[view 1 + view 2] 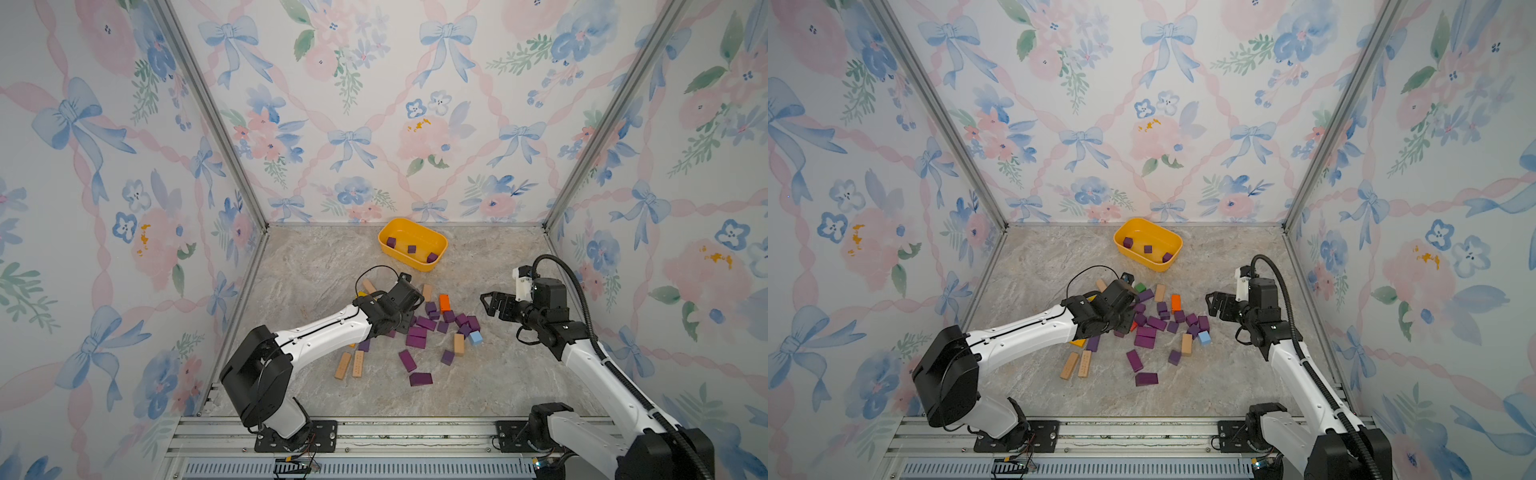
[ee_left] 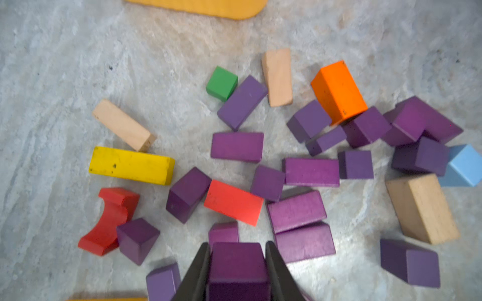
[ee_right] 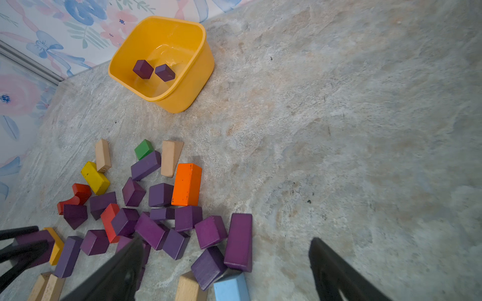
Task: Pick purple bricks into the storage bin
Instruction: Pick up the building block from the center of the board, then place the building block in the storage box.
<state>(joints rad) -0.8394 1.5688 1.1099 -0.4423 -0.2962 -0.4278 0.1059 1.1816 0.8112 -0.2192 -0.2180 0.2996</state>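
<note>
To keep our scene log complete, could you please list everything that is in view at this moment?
table: one, grey marbled, floor of the cell.
storage bin: one, yellow, far middle of the table.
binned purple bricks: three, purple, on the bin's floor.
loose purple bricks: roughly twenty, purple, clustered mid-table.
tan blocks: five, plain wood, around the cluster.
red blocks: two, red, cluster's left side.
yellow blocks: two, yellow, cluster's left side.
orange block: one, orange, cluster's far edge.
green block: one, green, cluster's far edge.
blue block: one, light blue, cluster's right edge.
left gripper: black, shut on the held purple brick, over the cluster.
right gripper: black, open and empty, right of the cluster.
</note>
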